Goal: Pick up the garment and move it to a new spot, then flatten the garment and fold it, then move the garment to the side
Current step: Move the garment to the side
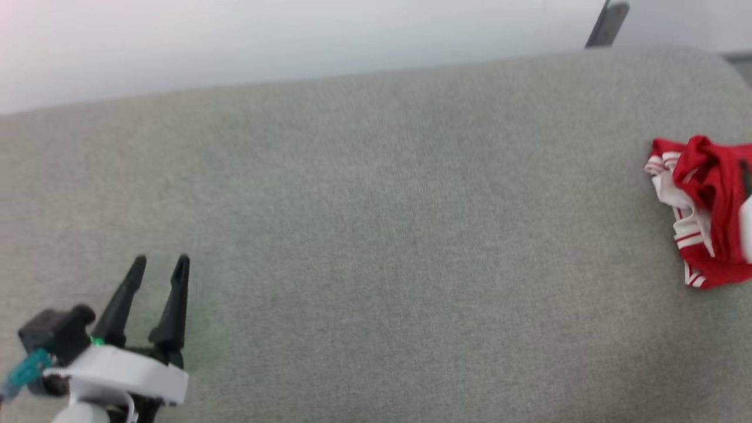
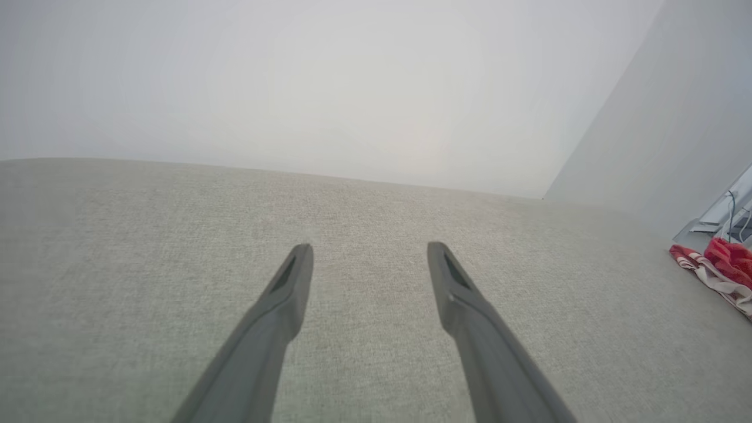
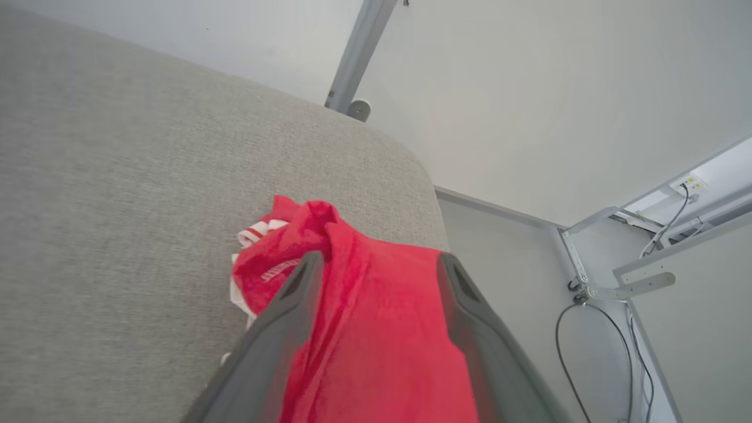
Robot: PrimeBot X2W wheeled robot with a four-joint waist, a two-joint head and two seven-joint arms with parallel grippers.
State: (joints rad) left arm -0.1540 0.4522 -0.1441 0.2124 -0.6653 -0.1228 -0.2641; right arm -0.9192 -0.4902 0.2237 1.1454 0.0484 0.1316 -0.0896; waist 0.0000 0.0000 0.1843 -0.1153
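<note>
**Garment** [image 1: 702, 200]: red, with white sleeves and striped trim. It lies in a bunched heap, neither flat nor folded, at the right end of the cushion [image 1: 352, 235] and close to its rounded right edge. A red fold stands up from the heap, and a white sleeve shows on its left side.

**Right gripper** [image 3: 379, 259]: at the heap, fingers spread wide. Red cloth lies between and under them. No pinch on the cloth can be seen.

**Left gripper** [image 1: 161, 261]: near left of the cushion, well apart from the garment. Its fingers are spread wide with nothing between them, and they point far along the bare fabric.

**Cushion**: grey woven cover. A broad bare stretch runs between the left gripper and the garment.

**Surroundings**: a metal post [image 3: 358, 53] stands behind the cushion's far right corner. Cables [image 3: 587, 352] lie on the floor to the right.

**Step in hand (judged)**: the scene fits two stages. The right gripper may be open over the heap to take it up for the move. Or it may be letting the heap go at a new spot, with flattening next. The pictures do not settle which.

**What comes next (judged)**: in either case, flattening and folding are not visible in the cloth as it lies. Flattening would need both grippers on the cloth, so the left arm faces a long reach to the right. Any grip should take a single layer at a hem or sleeve, not the whole bundle. The garment is close to the edge and could slide off.
</note>
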